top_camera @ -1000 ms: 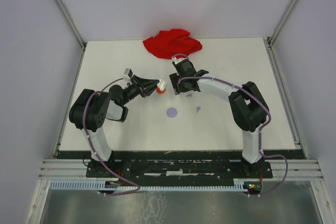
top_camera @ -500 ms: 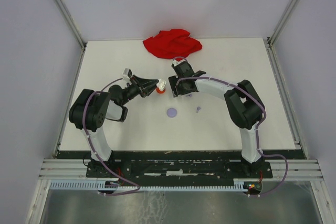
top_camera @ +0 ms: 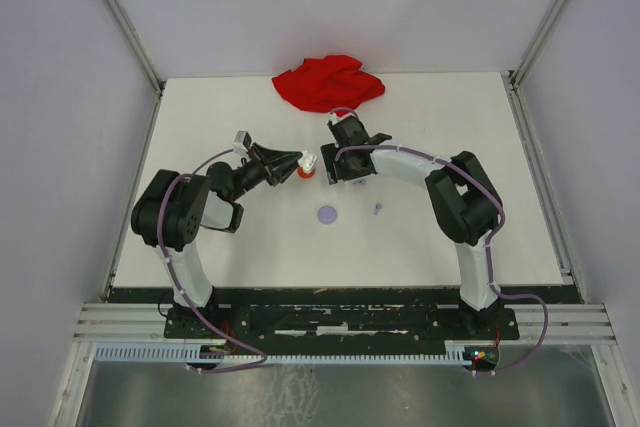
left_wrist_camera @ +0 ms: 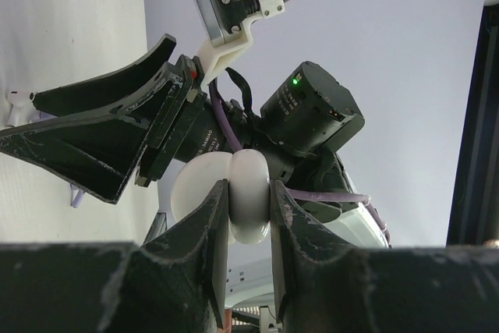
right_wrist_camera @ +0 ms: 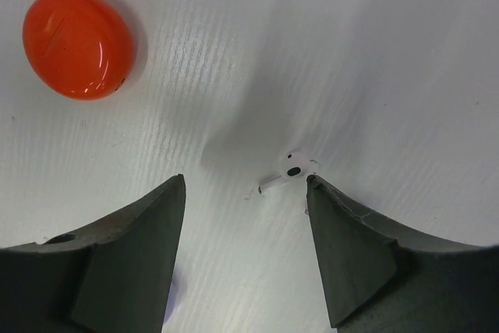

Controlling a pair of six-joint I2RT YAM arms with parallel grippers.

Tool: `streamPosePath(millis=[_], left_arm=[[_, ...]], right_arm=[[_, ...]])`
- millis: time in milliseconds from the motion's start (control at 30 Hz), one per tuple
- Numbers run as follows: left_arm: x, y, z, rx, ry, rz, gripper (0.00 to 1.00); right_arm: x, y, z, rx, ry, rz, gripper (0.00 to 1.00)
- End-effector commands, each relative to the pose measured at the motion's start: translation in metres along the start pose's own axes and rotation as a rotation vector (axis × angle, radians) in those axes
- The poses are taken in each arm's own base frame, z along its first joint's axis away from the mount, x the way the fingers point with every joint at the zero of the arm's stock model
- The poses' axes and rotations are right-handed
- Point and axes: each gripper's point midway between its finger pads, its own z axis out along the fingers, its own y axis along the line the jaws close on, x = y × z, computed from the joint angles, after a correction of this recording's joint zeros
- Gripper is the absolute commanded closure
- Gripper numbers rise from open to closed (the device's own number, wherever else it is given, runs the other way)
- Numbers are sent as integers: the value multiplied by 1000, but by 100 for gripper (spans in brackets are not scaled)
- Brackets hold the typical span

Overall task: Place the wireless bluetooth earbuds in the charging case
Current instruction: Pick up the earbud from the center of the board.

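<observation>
A white earbud (right_wrist_camera: 290, 169) lies on the table between the tips of my right gripper (right_wrist_camera: 245, 185), close to the right-hand finger and touching neither. That gripper is open and points down at the table (top_camera: 336, 169). My left gripper (left_wrist_camera: 249, 208) is shut on a white rounded charging case (left_wrist_camera: 251, 193), held above the table just left of the right gripper (top_camera: 308, 160). The left wrist view also shows the white earbud (left_wrist_camera: 17, 103) under the right gripper's black fingers (left_wrist_camera: 93, 138). A tiny lavender earbud (top_camera: 377, 209) lies to the right, apart from both grippers.
A red round disc (right_wrist_camera: 78, 43) sits on the table beneath the held case (top_camera: 303, 174). A lavender disc (top_camera: 328, 214) lies nearer the arm bases. A crumpled red cloth (top_camera: 328, 82) rests at the table's far edge. Walls enclose the white table (top_camera: 200, 247).
My right arm has shifted a little downward, bringing its open gripper nearer the table. The left gripper and its case have stayed put.
</observation>
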Motion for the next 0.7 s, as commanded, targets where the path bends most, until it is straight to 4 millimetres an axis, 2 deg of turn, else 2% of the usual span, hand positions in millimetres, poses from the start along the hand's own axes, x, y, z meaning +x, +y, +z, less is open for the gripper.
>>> streamPosePath(millis=[0,267,667], left_arm=[[4,-24,-4,82,20,24,97],[3,-24,-5,83,16,22,97],[3,-24,-6,83,13,23,97]], right_arm=[[-18,4,2,-11,-32,26,28],[-16,10,9,-42,-13,31,29],[-16,20,8,-83,-11,22,35]])
